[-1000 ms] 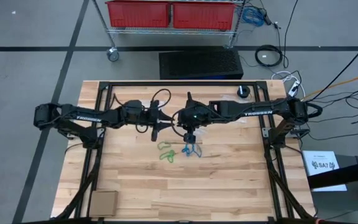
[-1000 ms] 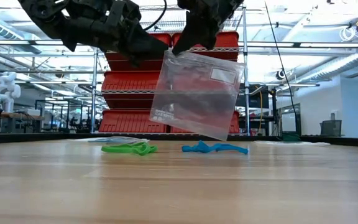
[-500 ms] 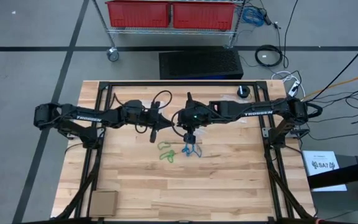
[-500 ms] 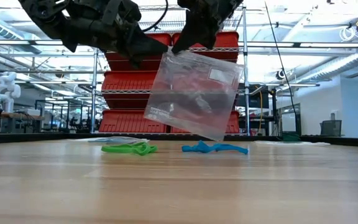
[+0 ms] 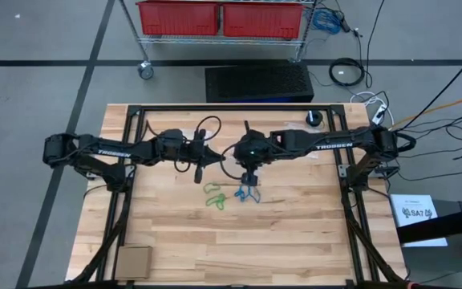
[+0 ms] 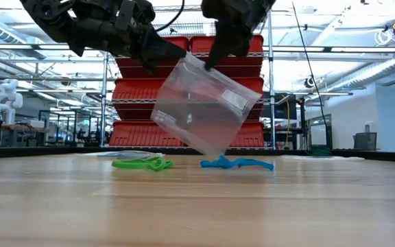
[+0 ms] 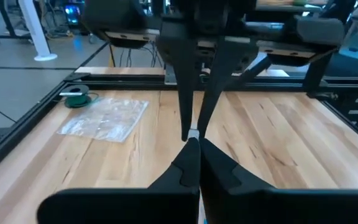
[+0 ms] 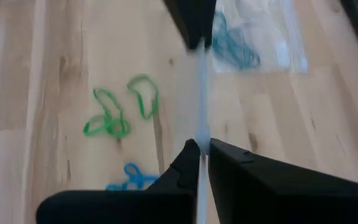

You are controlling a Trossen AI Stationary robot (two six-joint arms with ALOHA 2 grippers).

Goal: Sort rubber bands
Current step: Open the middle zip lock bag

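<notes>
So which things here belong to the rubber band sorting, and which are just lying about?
Belongs to the job:
- green rubber bands
- blue rubber bands
- clear bag, held up by left hand and right hand

Lying about:
- cardboard piece
- black round object

From above, my table (image 5: 175, 233) is lit evenly and bright, with only soft, short shadows under my arms. At table height the light comes from behind, through the ceiling lamps (image 6: 362, 14), so my arms look almost black and the near wood is out of focus. My right wrist camera is blurred; the green bands (image 8: 114, 112) look smeared. My left wrist picture is sharper, but my own fingers (image 7: 191, 168) are dark and soft.
</notes>
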